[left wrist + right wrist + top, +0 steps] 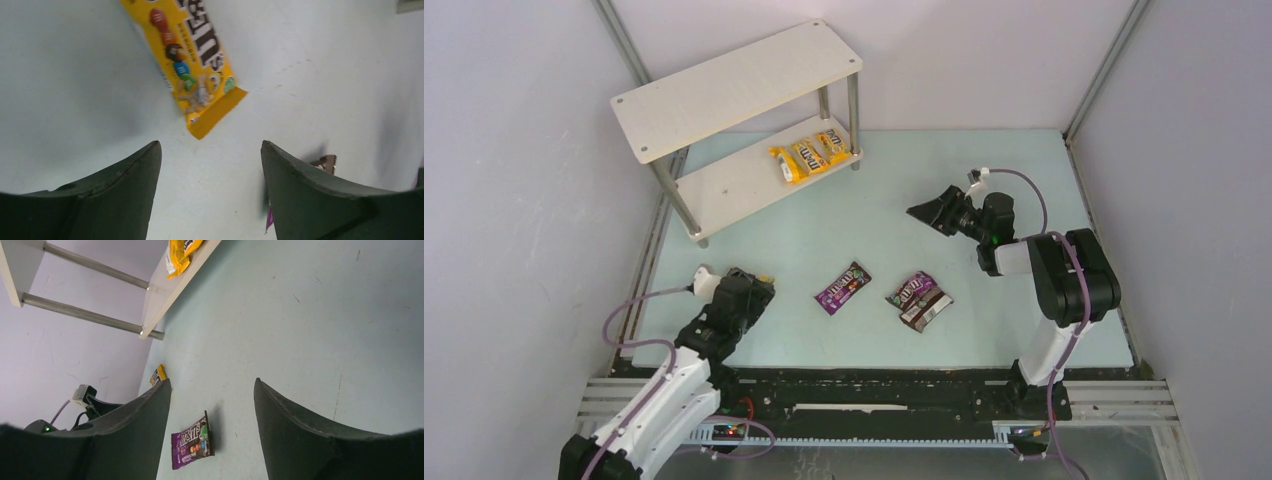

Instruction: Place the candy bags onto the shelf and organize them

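The shelf [734, 85] stands at the back left; overlapping yellow candy bags [809, 155] lie at the right end of its lower board and also show in the right wrist view [182, 252]. On the table lie a purple bag [842, 288], a second purple bag [914, 290] and a dark brown bag [927, 311] overlapping it. My left gripper [762, 287] is open and empty just above the table, with a yellow bag [192, 55] lying ahead of its fingers [210, 145]. My right gripper [929, 212] is open and empty, raised over the table; a purple bag [192, 440] lies far below between its fingers [212, 382].
Grey walls and metal frame posts close in the table on three sides. The shelf's silver legs [856, 120] stand on the pale mat [984, 170]. The left arm's cable [639, 305] loops by the left mat edge.
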